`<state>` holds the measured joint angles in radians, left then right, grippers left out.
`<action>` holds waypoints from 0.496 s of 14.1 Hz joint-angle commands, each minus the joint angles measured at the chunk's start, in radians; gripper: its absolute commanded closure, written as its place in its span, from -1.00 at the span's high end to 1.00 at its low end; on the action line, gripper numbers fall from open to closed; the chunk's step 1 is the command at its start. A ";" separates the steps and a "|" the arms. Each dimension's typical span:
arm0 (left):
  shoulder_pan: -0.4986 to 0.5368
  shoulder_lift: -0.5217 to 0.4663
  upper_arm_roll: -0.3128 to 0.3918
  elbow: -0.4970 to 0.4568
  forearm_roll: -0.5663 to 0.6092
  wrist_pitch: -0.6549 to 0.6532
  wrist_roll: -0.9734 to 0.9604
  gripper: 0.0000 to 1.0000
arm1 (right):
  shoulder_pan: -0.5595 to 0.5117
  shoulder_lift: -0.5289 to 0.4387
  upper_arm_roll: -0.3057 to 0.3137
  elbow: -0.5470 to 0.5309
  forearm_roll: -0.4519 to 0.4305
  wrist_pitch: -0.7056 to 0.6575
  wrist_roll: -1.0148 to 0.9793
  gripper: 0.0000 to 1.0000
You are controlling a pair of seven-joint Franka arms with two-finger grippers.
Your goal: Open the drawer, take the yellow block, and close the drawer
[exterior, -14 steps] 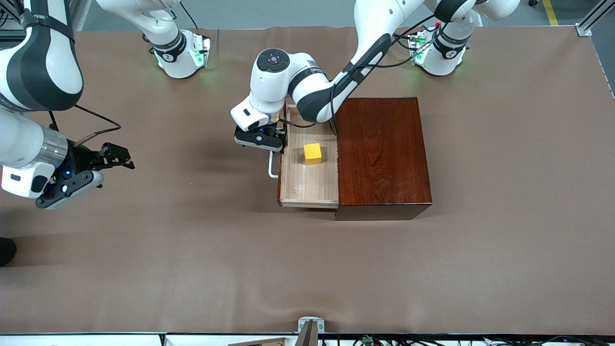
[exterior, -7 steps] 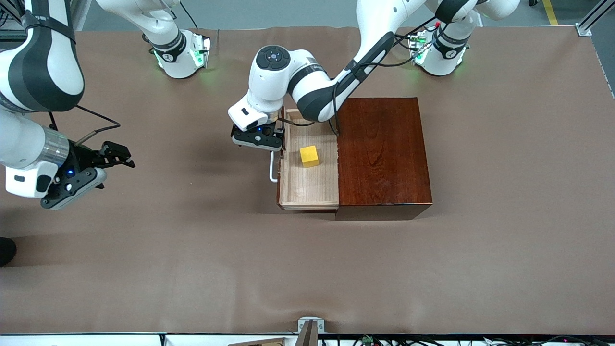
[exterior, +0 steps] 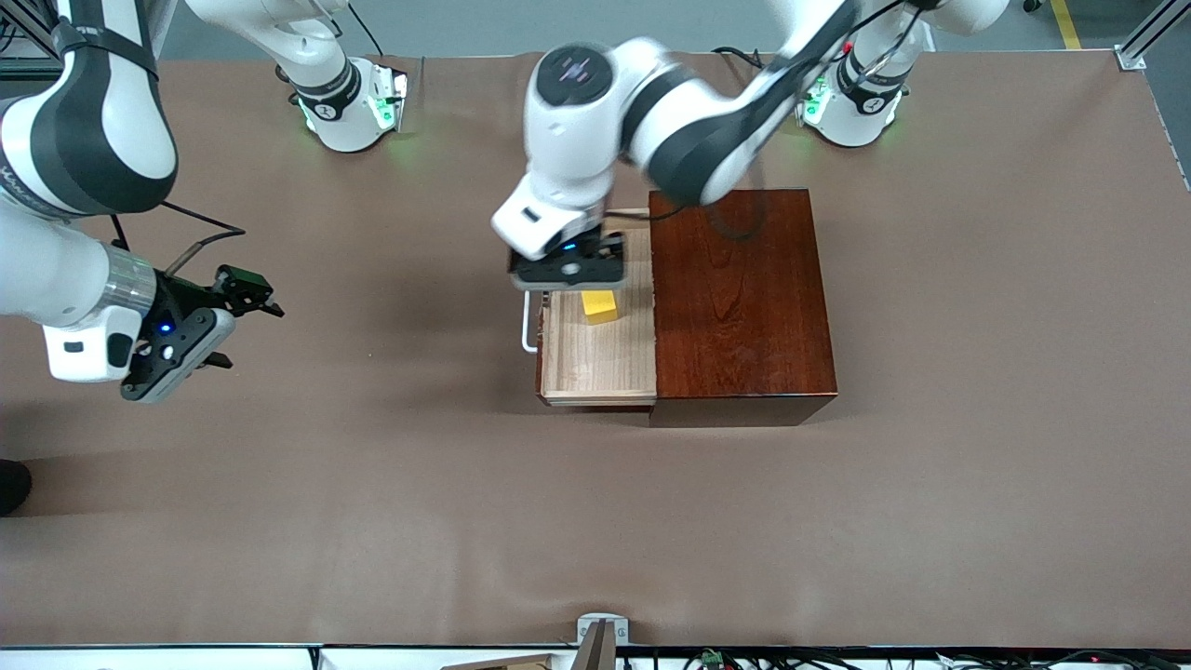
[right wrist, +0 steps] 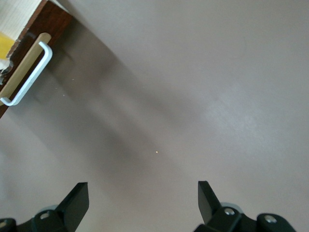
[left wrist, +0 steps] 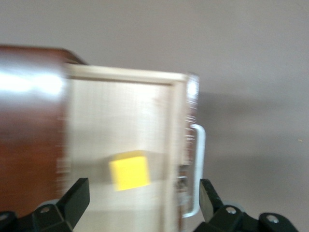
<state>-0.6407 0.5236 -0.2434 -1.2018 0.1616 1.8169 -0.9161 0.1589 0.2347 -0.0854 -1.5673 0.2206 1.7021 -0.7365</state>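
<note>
Hovering over the pulled-out drawer (exterior: 595, 358), the left gripper (exterior: 569, 275) hangs with its fingers (left wrist: 77, 195) spread wide and nothing between them, directly above the yellow block (exterior: 600, 306). That small cube rests on the drawer's pale wood floor, partly hidden under the gripper in the front view and plainly visible between the two fingertips in the left wrist view (left wrist: 129, 170). The drawer juts from the glossy reddish-brown box (exterior: 740, 298) toward the right arm's end of the table, its white bar handle (exterior: 528, 323) on the outer face. Waiting above bare brown table (exterior: 372, 484), well apart from the handle at its own end, the right gripper (exterior: 244, 296) also stands fully open and holds nothing; its wrist camera catches the handle (right wrist: 26, 76) and a sliver of yellow.
</note>
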 commanded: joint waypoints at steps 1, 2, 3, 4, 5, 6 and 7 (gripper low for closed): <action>0.111 -0.108 -0.010 -0.053 -0.013 -0.149 0.199 1.00 | 0.069 0.000 -0.005 0.001 0.019 0.008 -0.018 1.00; 0.165 -0.129 -0.011 -0.055 -0.017 -0.198 0.304 1.00 | 0.100 0.000 -0.005 0.000 0.017 0.027 -0.024 1.00; 0.220 -0.152 -0.014 -0.055 -0.033 -0.226 0.378 1.00 | 0.128 0.000 -0.007 0.000 0.014 0.039 -0.032 1.00; 0.268 -0.177 -0.014 -0.065 -0.056 -0.252 0.432 1.00 | 0.145 0.002 -0.007 0.000 0.014 0.045 -0.052 1.00; 0.312 -0.206 -0.014 -0.085 -0.072 -0.263 0.466 1.00 | 0.165 0.005 -0.007 0.000 0.014 0.057 -0.076 1.00; 0.349 -0.243 -0.014 -0.123 -0.082 -0.265 0.482 1.00 | 0.191 0.012 -0.007 0.000 0.011 0.077 -0.092 1.00; 0.377 -0.281 -0.014 -0.157 -0.097 -0.265 0.483 1.00 | 0.214 0.014 -0.007 -0.002 0.009 0.091 -0.095 1.00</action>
<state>-0.3116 0.3440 -0.2446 -1.2486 0.0980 1.5529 -0.4509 0.3346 0.2406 -0.0804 -1.5673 0.2216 1.7669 -0.7908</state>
